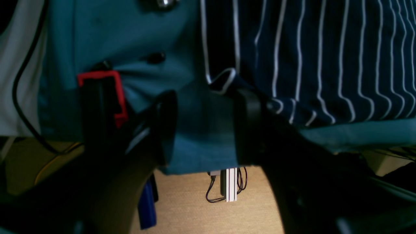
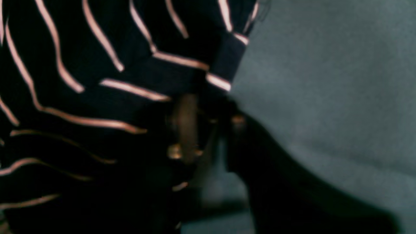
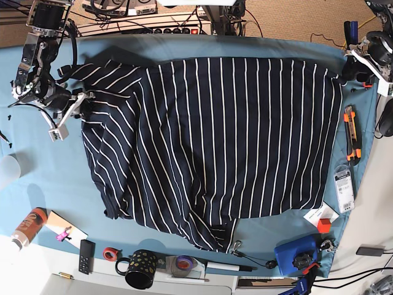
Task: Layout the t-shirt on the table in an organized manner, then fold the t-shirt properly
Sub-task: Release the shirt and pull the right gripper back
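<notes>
Half done, we judge: t-shirt (image 3: 215, 147) spread on the surface (image 3: 43, 178), lower hem rumpled, no fold yet. Left fingers (image 1: 208, 126) part open near its corner; right fingers (image 2: 208, 120) pinch its sleeve edge.

Dark navy t-shirt (image 3: 215, 147) crossed by thin white stripes, spread over the teal-blue cloth of the table (image 3: 37, 184) in the centre of the base frame. Along the lower edge, black mug (image 3: 140, 270) dotted with gold, orange-brown bottle (image 3: 27, 226) at lower left, blue box (image 3: 293, 255) at lower right. At right, orange-and-black knife (image 3: 350, 141); in the left wrist frame, red trim (image 1: 113, 94) on black at centre left.
</notes>
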